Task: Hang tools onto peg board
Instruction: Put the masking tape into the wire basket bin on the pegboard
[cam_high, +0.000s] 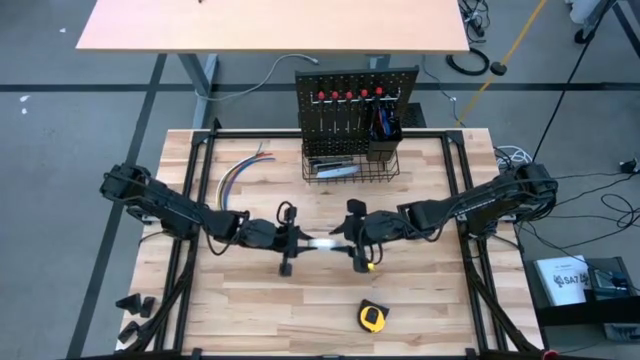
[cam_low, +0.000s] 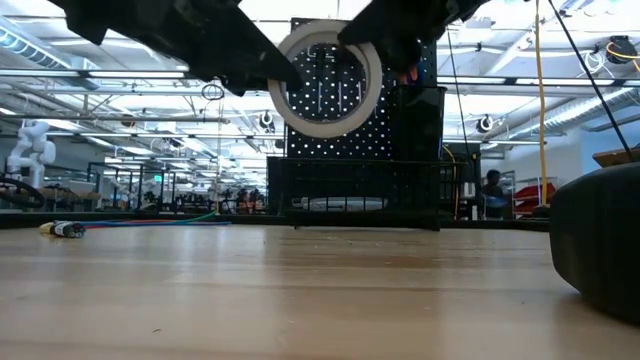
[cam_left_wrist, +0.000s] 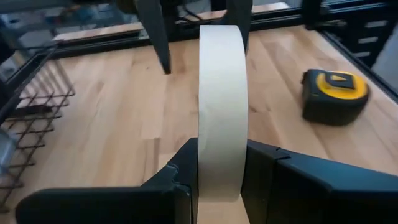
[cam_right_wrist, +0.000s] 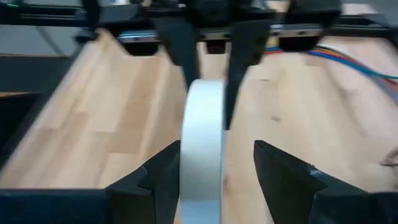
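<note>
Above mid-table, one tape roll (cam_high: 322, 243) is clamped in left gripper (cam_high: 292, 242) fingers; right gripper (cam_high: 352, 240) fingers apart

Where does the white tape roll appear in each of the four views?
High view: the white tape roll lies at the table's middle, seen edge-on between the two tools.
Low view: upper centre, a ring held above the table before the peg board.
Left wrist view: centre, upright between that tool's fingers.
Right wrist view: lower centre, edge-on.
Shared landmark: the light wooden tabletop.
</note>
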